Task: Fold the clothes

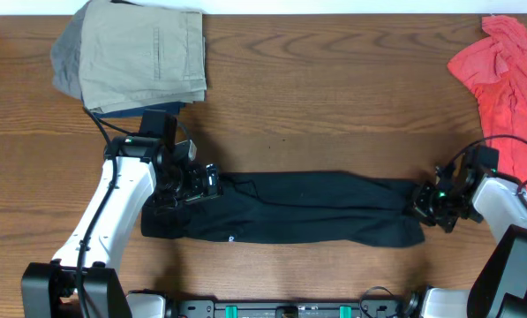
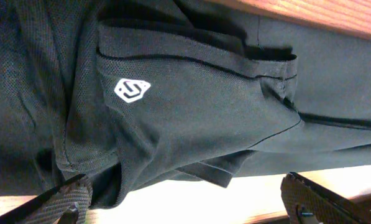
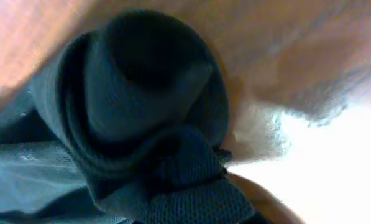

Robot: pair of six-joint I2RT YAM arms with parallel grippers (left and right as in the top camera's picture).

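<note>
The black shirt (image 1: 289,208) lies as a long, narrow band across the worktop (image 1: 334,97), running from beneath the left pincer (image 1: 201,184) to the right pincer (image 1: 422,205). It looks already folded lengthwise, so the step in hand is probably bringing one end over toward the other.

The right pincer is closed at its end of the band. In the right wrist view, dark mesh fabric is bunched into a thick roll right against the camera, which suggests the jaws have clamped several layers at once. Gripping the whole stack there would let the end lift as one piece instead of peeling apart, though the fingertips themselves are hidden by cloth.

The left pincer stands wide open above the opposite end, holding nothing. From its wrist camera both fingers show at the bottom edge, well apart, with a sleeve and the small white logo (image 2: 132,91) lying ahead of them. It seems poised either to pin this end down or to take its own hold; which one cannot be told.

A folded khaki stack (image 1: 139,57) sits beyond the left pincer, well apart from it, and a coral-red shirt (image 1: 506,71) lies crumpled beyond the right pincer, near that arm. The red cloth could snag if the arm swings outward
</note>
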